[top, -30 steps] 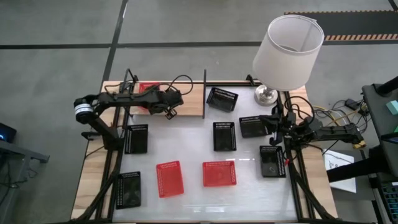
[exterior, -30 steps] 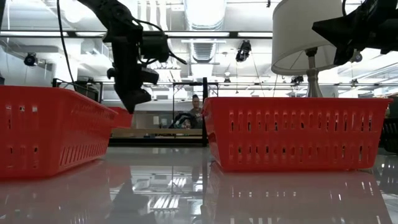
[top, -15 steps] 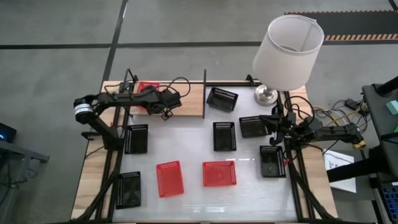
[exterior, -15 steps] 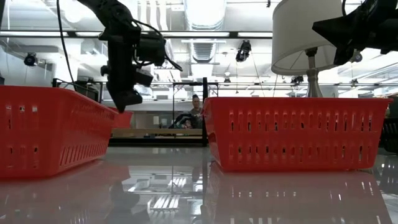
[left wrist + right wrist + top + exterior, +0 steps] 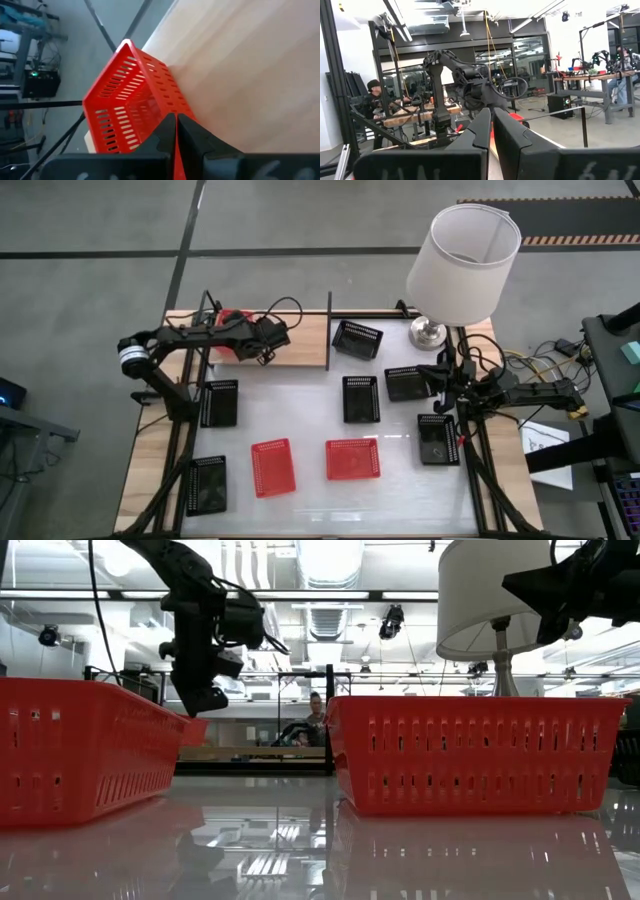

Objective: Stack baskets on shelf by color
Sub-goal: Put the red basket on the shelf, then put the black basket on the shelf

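From above, we see a white lamp (image 5: 463,265) standing at the table's far right corner, well right of the shelf (image 5: 305,340). A black basket (image 5: 357,338) sits just right of the shelf's upright divider. Five more black baskets and two red baskets (image 5: 272,467) lie spread on the white tabletop (image 5: 300,415). The left gripper (image 5: 222,332) reaches over the shelf's left end, and its arm covers most of the third red basket (image 5: 234,317) there. The right gripper (image 5: 440,380) waits at the table's right edge, near a black basket.

From table height, we find the two red baskets filling the foreground and blocking most of the shelf. The left gripper (image 5: 205,695) hangs point-down above it. A person sits far behind.

In the left wrist view, the fingers (image 5: 160,142) are pressed together over one wall of the red basket, which rests on the light wood.

In the right wrist view, the right fingers (image 5: 482,127) meet with nothing between them.
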`<state>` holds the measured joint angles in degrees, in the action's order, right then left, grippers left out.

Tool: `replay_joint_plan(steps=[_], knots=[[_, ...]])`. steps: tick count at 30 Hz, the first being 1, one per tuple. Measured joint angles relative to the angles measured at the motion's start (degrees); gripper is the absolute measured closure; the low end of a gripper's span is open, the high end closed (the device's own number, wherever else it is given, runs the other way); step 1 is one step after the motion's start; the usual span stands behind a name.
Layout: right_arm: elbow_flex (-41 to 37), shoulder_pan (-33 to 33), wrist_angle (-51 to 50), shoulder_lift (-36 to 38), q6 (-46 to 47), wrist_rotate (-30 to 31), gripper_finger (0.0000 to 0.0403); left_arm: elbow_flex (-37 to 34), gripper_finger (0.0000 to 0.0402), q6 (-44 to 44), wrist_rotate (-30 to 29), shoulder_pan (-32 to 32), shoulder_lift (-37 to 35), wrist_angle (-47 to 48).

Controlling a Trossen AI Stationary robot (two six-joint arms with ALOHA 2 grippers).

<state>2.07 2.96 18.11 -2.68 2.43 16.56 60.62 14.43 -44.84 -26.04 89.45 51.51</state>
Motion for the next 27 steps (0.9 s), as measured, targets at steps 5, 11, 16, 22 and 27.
replay_joint_plan(steps=[5, 11, 16, 22, 27], knots=[[0.0, 0.0, 0.0, 0.0, -0.1, 0.0, 0.0390, 0.6, 0.0402, -0.1, -1.5, -0.1, -0.3, 0.0], [0.0, 0.0, -0.3, 0.0, 0.0, 0.0, 0.0390, 2.9, 0.0402, 0.2, -1.6, 6.5, -4.2, 0.1], [0.0, 0.0, -1.3, 0.0, -0.1, 0.0, 0.0390, 4.0, 0.0402, 0.3, 1.3, 18.2, -9.2, -1.9], [0.0, 0.0, -1.6, 0.0, 0.1, 0.0, 0.0390, 2.9, 0.0401, 4.5, 12.7, 33.9, -13.4, -7.0], [0.0, 0.0, -1.6, 0.0, 0.1, 0.0, 0.0390, 2.8, 0.0401, 12.8, 15.2, 44.8, -13.6, -7.4]])
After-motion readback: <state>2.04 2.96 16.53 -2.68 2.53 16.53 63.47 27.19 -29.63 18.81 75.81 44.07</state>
